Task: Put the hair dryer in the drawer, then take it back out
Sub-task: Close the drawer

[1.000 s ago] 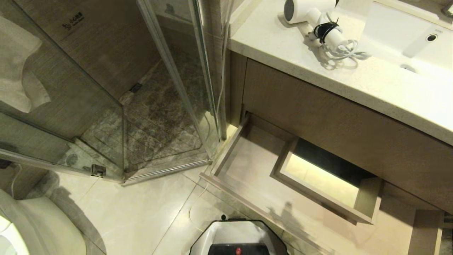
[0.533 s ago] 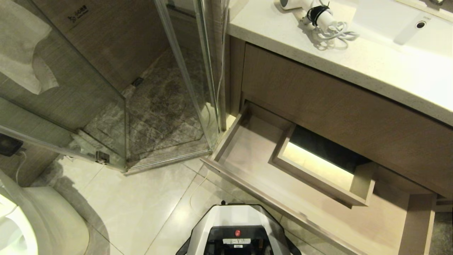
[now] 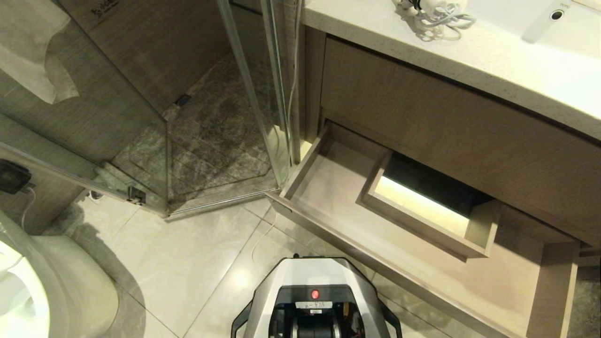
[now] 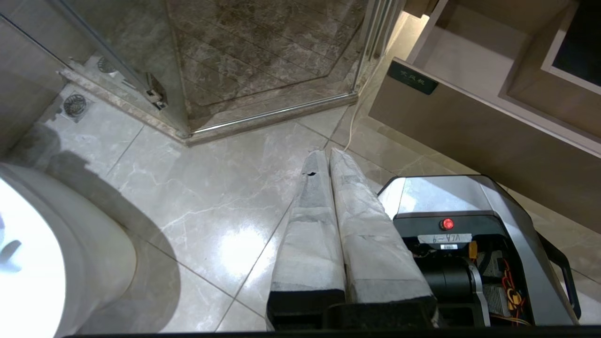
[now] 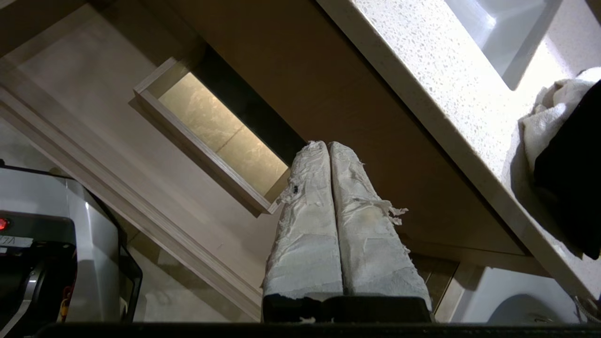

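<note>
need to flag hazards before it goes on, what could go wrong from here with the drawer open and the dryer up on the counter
1. The hair dryer lies at the head view's top edge, only its handle end and loose cord showing, so a reach could be poorly aimed or snag the cord.
2. The drawer stands pulled out just ahead of the robot base; driving forward could hit its front.
3. The boxed cut-out takes up the back middle of the drawer, leaving only the floor around it for a placement.
</note>
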